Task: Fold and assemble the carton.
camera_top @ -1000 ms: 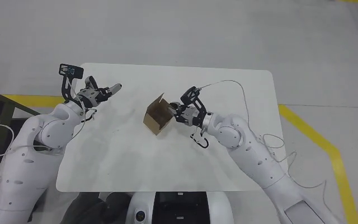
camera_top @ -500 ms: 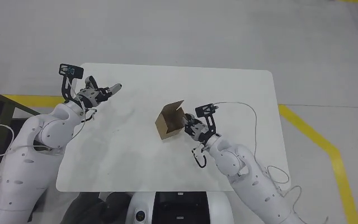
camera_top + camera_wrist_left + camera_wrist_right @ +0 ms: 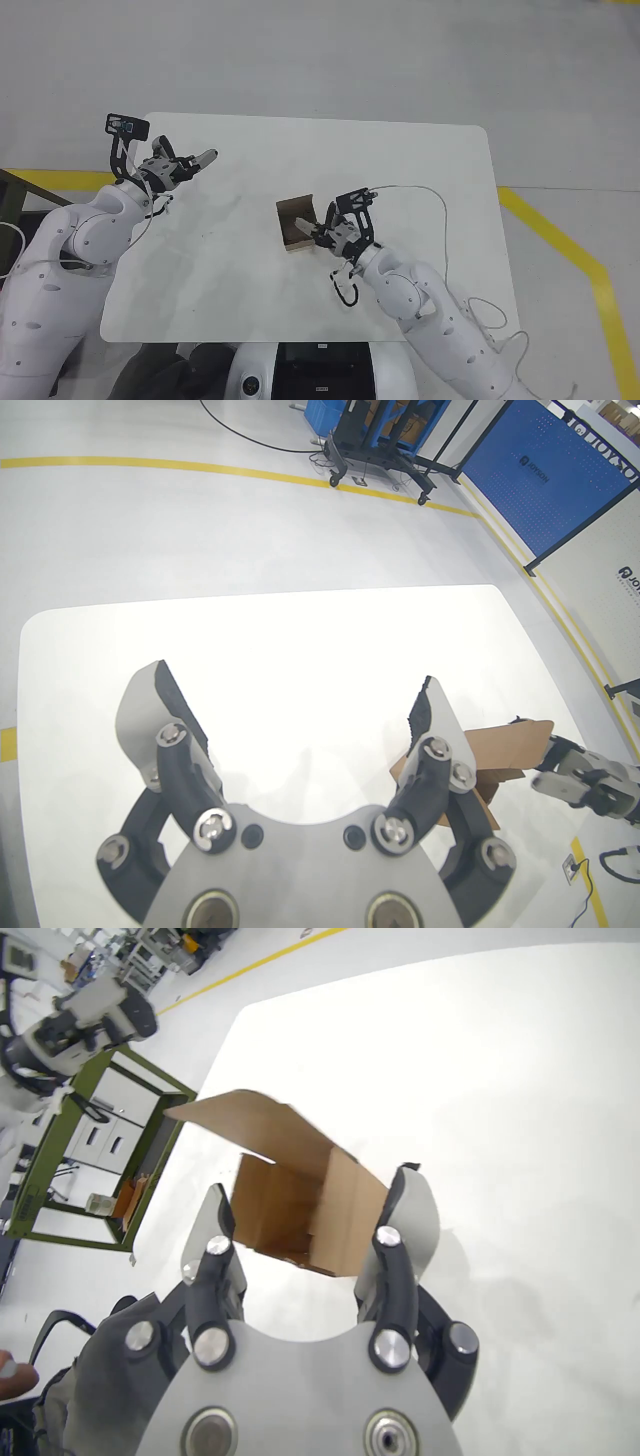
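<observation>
The carton (image 3: 300,1188) is sitting on the white counter (image 3: 500,1078) directly in front of the right pincer (image 3: 312,1178), with its open mouth facing back toward the pincer's palm. Inside, it is showing brown walls and overlapping bottom panels folded in at the end farthest from the pincer. One long flap (image 3: 235,1118) is standing open from the mouth and reaching out past the fingertips, away from the pincer.

The right pincer is opening across the carton's mouth. Its fingers (image 3: 410,1208) are standing wide, about as far apart as the carton is broad, and the pads are not pressing on the side walls. In the top view the right pincer (image 3: 318,228) is meeting the carton (image 3: 296,215) on the edge nearest its own arm, near the middle of the counter (image 3: 420,170).

Beyond the counter's edge, ahead of the right pincer and past the flap, a green trolley (image 3: 100,1153) is carrying a few small things on its lower shelf, too small to tell apart.

The left pincer (image 3: 294,672) is hanging over the counter (image 3: 300,625) with its fingers spread wide apart, the dark pads facing each other across bare counter. From it, the carton (image 3: 505,745) is lying well off toward the right arm's side, beyond one fingertip, with the right pincer (image 3: 547,757) on the carton's far side. In the top view the left pincer (image 3: 200,158) is hovering near a corner of the counter, well apart from the carton.
</observation>
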Controlling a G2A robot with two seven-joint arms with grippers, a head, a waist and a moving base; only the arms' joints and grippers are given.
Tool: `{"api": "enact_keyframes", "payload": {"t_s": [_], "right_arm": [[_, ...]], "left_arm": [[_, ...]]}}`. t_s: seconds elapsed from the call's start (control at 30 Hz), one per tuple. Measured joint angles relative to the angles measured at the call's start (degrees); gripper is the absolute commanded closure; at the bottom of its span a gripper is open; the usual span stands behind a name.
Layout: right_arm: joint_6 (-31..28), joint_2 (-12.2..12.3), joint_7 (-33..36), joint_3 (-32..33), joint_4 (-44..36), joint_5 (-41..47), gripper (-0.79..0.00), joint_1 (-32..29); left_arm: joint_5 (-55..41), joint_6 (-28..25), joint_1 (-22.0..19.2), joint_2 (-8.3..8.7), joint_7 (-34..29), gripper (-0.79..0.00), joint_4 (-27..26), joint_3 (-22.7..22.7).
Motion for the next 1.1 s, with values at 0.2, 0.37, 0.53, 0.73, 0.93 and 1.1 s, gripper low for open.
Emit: {"api": "enact_keyframes", "payload": {"t_s": [0.2,0.37,0.53,0.73,0.93,1.1], "right_arm": [[-15.41,1.67,3.44,5.15,3.1,-3.06,-0.785,2.81],[-30.82,2.34,2.93,6.65,8.83,-5.13,-0.785,8.4],[-40.6,1.96,3.17,4.96,16.2,-4.88,-0.785,15.28],[-44.15,0.3,2.6,0.5,25.78,-4.11,-0.785,24.14],[-46.83,-1.77,2.75,-4.72,33.61,-3.19,-0.785,30.65],[-48.51,-3.42,3.41,-8.03,39.33,-0.7,-0.474,34.52]], "left_arm": [[0.0,0.0,0.0,0.0,0.0,-0.785,0.0,0.0],[0.0,0.0,0.0,0.0,0.0,-0.785,0.0,0.0],[0.0,0.0,0.0,0.0,0.0,-0.785,0.0,0.0],[0.0,0.0,0.0,0.0,0.0,-0.785,0.0,0.0],[0.0,0.0,0.0,0.0,0.0,-0.785,0.0,0.0],[0.0,0.0,0.0,0.0,0.0,-0.785,0.0,0.0]]}}
